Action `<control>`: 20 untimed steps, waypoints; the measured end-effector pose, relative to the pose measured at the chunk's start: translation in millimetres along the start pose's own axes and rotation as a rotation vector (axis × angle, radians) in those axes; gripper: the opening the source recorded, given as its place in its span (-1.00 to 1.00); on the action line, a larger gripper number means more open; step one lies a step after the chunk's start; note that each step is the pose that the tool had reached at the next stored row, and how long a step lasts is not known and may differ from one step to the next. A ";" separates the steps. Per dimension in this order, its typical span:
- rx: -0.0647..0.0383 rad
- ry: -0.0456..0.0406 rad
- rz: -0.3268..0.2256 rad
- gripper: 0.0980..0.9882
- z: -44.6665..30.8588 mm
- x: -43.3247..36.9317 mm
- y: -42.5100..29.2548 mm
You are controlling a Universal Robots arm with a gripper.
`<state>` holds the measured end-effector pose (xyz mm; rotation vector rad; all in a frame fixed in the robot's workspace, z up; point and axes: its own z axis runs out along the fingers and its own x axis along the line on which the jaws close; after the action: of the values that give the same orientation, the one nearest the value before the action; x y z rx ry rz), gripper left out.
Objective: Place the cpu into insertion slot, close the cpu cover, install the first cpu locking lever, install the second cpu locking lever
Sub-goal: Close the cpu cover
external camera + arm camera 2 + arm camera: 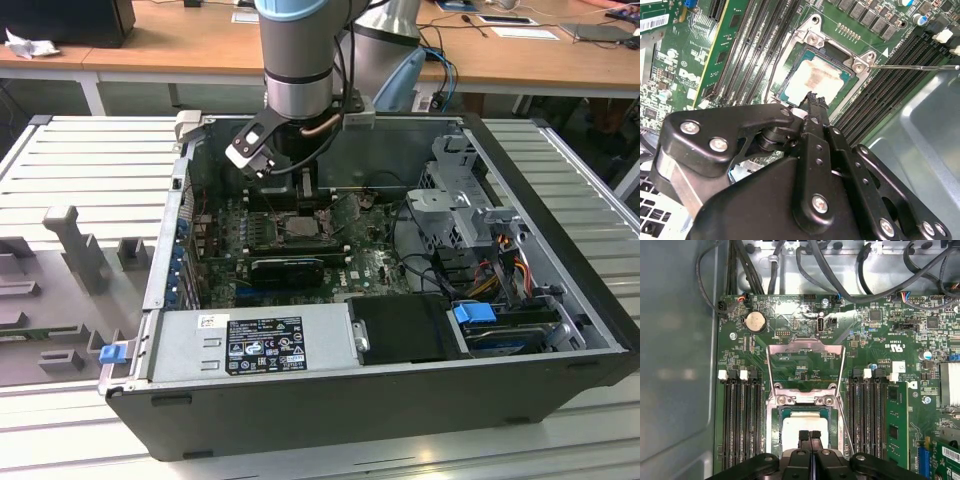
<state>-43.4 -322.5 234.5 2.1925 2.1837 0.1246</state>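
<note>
Reading the gripper point(809, 436) as pinched shut on nothing, its black fingertips poised over the cpu point(795, 425), I judge placement done: that pale, smeared metal square lies flat in the dark-rimmed insertion slot point(834, 51). Farther off, the thin silvery cpu cover point(806, 343) is tipped open, and a wire lever point(915, 66) juts out unlatched.

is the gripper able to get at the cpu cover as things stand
Probably yes. The cpu cover stands flipped open just beyond the cpu, with nothing lying across it, and the shut gripper sits right over the cpu. The cables run at the board's far edge, apart from the cover.
</note>
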 end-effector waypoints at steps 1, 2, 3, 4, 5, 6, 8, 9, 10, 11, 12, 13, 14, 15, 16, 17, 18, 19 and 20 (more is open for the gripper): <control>0.000 -0.0002 0.000 -0.98 -0.2 0.0 0.0; 0.000 -0.0002 0.000 -0.98 -0.6 0.0 0.0; 0.000 -0.0002 0.000 -0.98 -0.7 0.0 0.0; 0.000 -0.0001 0.000 -0.98 -0.8 0.0 0.1; 0.000 -0.0002 0.000 -0.98 -1.0 0.0 0.1; 0.000 -0.0004 0.001 -0.98 -1.8 0.0 0.1; 0.000 -0.0002 0.001 -0.98 -2.5 0.0 0.2; 0.000 -0.0002 0.001 -0.98 -2.7 0.0 0.2; 0.000 -0.0003 0.001 -0.98 -2.9 0.0 0.2; 0.000 -0.0005 0.001 -0.98 -3.2 0.0 0.2; 0.000 -0.0003 0.002 -0.98 -3.4 0.0 0.3; 0.000 -0.0002 0.002 -0.98 -3.7 0.1 0.3; 0.000 -0.0005 0.002 -0.98 -4.5 0.1 0.4; 0.000 -0.0004 0.002 -0.98 -4.9 0.1 0.4; 0.000 -0.0005 0.002 -0.98 -5.3 0.1 0.4; 0.000 -0.0004 0.003 -0.98 -5.6 0.1 0.5; 0.000 -0.0004 0.003 -0.98 -6.1 0.1 0.5; 0.000 -0.0004 0.003 -0.98 -6.8 0.1 0.6; 0.000 -0.0003 0.004 -0.98 -7.1 0.2 0.6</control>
<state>-43.4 -322.5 241.5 2.1964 2.1795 0.1244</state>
